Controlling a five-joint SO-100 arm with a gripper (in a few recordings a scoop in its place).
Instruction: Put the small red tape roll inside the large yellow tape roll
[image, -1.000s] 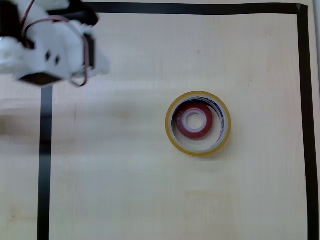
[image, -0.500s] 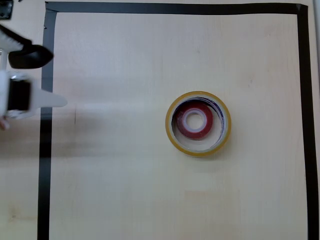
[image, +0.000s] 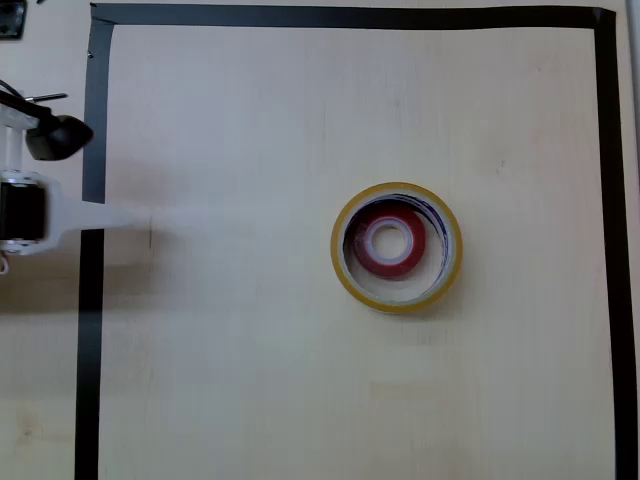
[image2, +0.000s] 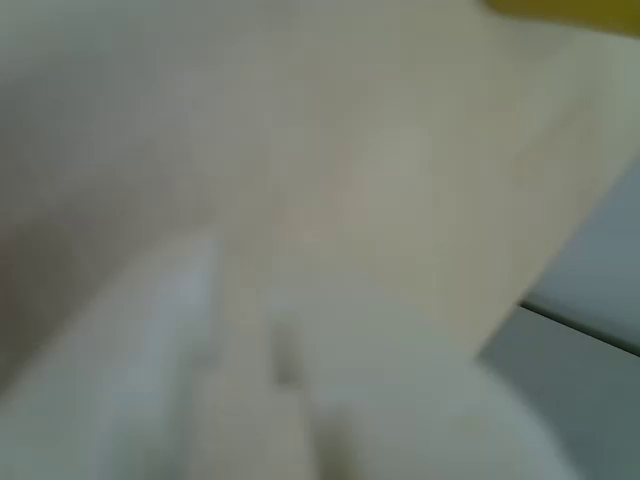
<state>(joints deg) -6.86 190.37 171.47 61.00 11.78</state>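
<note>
In the overhead view the small red tape roll lies flat inside the hole of the large yellow tape roll, right of the table's middle. My gripper is far off at the left edge, its white fingers pointing right across the black tape line, with nothing in them. The wrist view is badly blurred. There the white fingers sit side by side with only a thin dark seam between them, and a sliver of the yellow roll shows at the top right.
A black tape border frames the light wooden table along the left, top and right. A black part of the arm sits just outside the left line.
The arm has drawn back from the upper left of the framed area to the left edge and turned its fingers to the right. Both tape rolls have stayed put.
</note>
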